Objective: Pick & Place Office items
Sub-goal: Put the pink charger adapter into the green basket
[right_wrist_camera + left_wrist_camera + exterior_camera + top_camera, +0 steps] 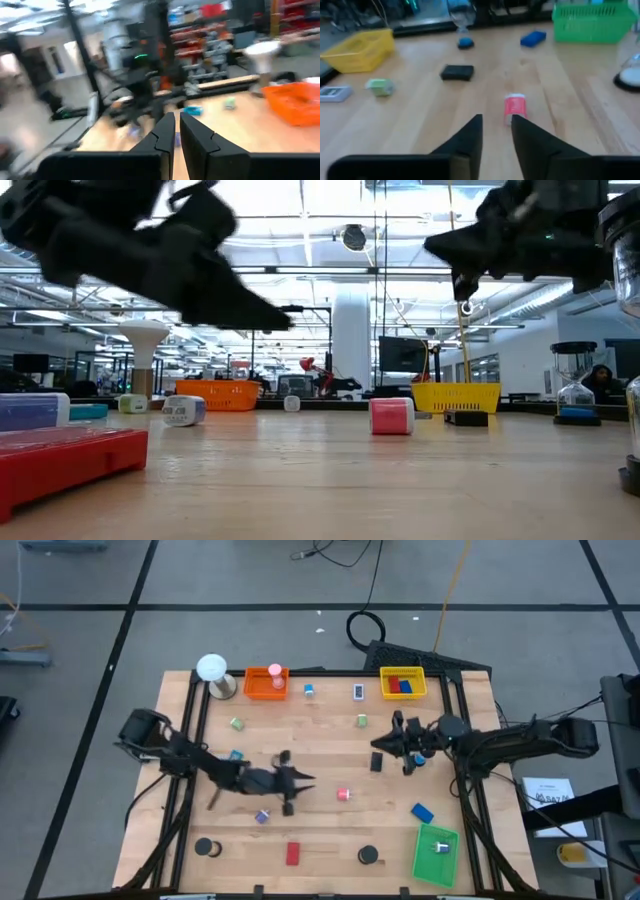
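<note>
A pale wooden table [330, 755] on a grey tiled floor holds scattered office items [343, 794], the left hand [300, 783] narrowly parted and empty mid-table, the right hand [383, 743] closed, empty.

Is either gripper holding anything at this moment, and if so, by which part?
Nothing is held. The left gripper has an empty gap between its fingers, with the pink piece lying on the table beyond it. The right gripper is shut on nothing.

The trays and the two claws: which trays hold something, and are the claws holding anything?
Orange tray: holds a pink item.
Yellow tray: holds a red and a blue block.
Green tray: holds one small white piece.
Left gripper: slightly open, empty.
Right gripper: shut, empty.
</note>
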Available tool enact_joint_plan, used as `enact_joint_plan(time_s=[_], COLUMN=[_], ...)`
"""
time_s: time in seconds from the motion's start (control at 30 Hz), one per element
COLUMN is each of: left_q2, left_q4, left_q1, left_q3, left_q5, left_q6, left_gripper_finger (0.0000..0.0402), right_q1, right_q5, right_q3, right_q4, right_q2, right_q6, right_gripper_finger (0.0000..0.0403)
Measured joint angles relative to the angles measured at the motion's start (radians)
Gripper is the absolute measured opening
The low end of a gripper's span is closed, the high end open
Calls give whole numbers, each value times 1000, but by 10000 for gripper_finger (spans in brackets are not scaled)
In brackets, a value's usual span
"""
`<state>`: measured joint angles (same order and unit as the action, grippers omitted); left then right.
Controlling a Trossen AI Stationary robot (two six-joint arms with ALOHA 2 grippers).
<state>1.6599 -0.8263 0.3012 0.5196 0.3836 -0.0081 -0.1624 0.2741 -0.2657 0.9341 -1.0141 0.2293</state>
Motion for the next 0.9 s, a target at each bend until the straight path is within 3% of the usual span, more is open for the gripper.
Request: enact_joint_plan(time_s=[0.2, 0.37, 0.53, 0.63, 0.9], left_q2=[-88, -90, -90, -90, -90], left_q4=[-329, -488, -526, -530, -529], left_q1=[-24, -57, -84, -89, -89], left_q3=[-258, -388, -419, -413, -412], left_q5=[2, 11, 11, 11, 11], left_q6=[1, 0, 0, 0, 1], left_gripper_finger=[57, 35, 23, 15, 3], right_q1=[97, 122, 171, 207, 270], right_q5=[-8, -103, -331, -435, -461], right_q3=[-13, -82, -205, -257, -313], right_q4=[113, 20, -335, -430, -462], right_q2=[-63, -83, -82, -92, -144], right_q6=[-40, -52, -81, -70, -77], right_gripper_finger=[18, 13, 2, 1, 1])
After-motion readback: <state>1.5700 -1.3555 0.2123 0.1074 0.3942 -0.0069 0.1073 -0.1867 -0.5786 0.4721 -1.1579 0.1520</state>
